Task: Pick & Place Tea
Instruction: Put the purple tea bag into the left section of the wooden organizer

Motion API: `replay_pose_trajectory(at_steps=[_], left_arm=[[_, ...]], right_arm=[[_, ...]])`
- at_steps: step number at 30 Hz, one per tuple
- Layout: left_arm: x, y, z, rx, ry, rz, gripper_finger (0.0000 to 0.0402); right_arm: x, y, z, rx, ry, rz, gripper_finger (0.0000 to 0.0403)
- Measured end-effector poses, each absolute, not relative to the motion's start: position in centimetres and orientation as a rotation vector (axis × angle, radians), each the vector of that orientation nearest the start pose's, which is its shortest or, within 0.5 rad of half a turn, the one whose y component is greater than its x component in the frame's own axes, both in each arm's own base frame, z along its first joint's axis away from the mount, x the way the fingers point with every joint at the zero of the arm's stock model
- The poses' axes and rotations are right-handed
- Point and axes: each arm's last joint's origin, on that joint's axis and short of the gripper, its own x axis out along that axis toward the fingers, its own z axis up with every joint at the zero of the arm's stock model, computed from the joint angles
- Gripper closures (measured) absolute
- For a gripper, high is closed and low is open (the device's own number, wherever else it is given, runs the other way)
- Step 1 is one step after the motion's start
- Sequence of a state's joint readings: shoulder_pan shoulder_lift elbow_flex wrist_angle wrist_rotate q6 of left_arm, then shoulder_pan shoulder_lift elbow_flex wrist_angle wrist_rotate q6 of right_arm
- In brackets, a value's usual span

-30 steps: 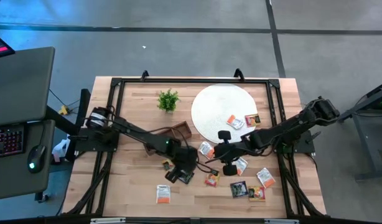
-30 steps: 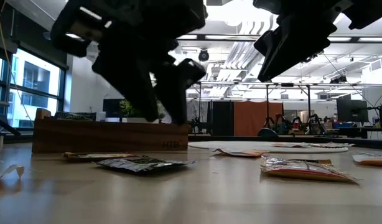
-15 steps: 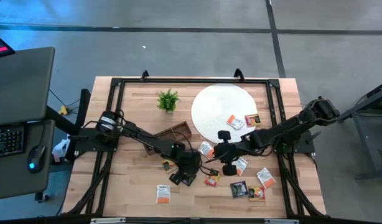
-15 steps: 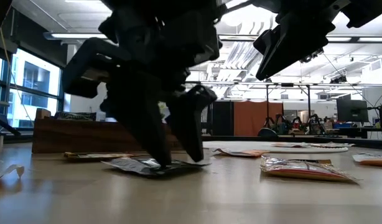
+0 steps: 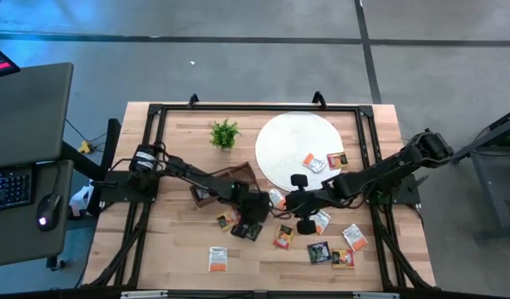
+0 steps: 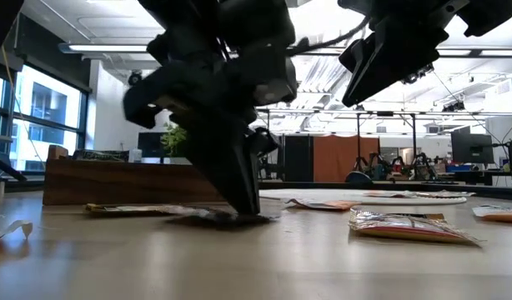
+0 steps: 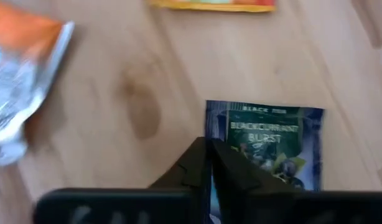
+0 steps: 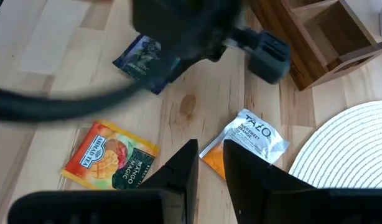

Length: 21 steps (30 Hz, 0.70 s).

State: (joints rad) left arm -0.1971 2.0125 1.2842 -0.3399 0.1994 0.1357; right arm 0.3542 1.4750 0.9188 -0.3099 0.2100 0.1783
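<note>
Wooden table (image 5: 180, 133) with a black frame fills the high view, grey floor around it and a desk with a keyboard at nine o'clock. On it, a white disc (image 5: 292, 137) lies toward one o'clock, a small plant (image 5: 224, 133) at eleven, and a brown tray (image 5: 234, 176) just left of centre.

Left gripper (image 5: 248, 226) is down at the tabletop just below centre, its fingers (image 7: 203, 163) pinched together on the edge of a black sachet (image 7: 275, 146) printed "Blackcurrant Burst"; the low view shows the fingertips pressed to the sachet (image 6: 231, 217), which lies flat on the wood.

Right gripper (image 5: 298, 218) hangs above the table just right of centre, clear of the surface in the low view, its jaws a narrow way apart and holding nothing. Under it lie a white-and-orange sachet (image 8: 253, 138) and an orange mango sachet (image 8: 110, 157).

Other tea is scattered: two sachets on the disc's lower right (image 5: 313, 162), one orange-and-white at six o'clock (image 5: 217, 258), and a cluster at four to five o'clock (image 5: 342, 249), including another black one (image 5: 319, 251).
</note>
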Motion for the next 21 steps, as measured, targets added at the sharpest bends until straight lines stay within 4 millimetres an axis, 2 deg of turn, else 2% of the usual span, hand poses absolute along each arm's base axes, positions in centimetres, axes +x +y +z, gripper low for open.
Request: replay_pose_trajectory(at_steps=[2, 5, 9, 14, 17, 21], left_arm=[[39.35, -8.08, 13.95, 0.084, 1.059, -0.404, 0.0393], [39.32, -8.07, 13.93, 0.086, 1.064, -0.388, 0.0381], [39.30, -8.15, 13.94, 0.081, 1.065, -0.377, 0.0385], [39.57, -7.61, 13.98, -0.124, 1.076, -0.126, 0.0399], [39.54, -7.38, 14.02, -0.145, 1.076, -0.041, 0.0399], [39.38, -7.21, 14.77, -0.141, 1.051, -0.015, 0.0401]], right_arm=[[28.04, 9.73, 21.48, -0.073, 0.839, 0.060, 0.0331], [28.04, 9.73, 21.48, -0.073, 0.839, 0.060, 0.0331], [28.05, 9.73, 21.48, -0.073, 0.839, 0.060, 0.0331], [28.06, 9.73, 21.48, -0.072, 0.838, 0.060, 0.0331], [28.06, 9.73, 21.48, -0.072, 0.838, 0.060, 0.0331], [28.06, 9.73, 21.48, -0.071, 0.838, 0.059, 0.0331]])
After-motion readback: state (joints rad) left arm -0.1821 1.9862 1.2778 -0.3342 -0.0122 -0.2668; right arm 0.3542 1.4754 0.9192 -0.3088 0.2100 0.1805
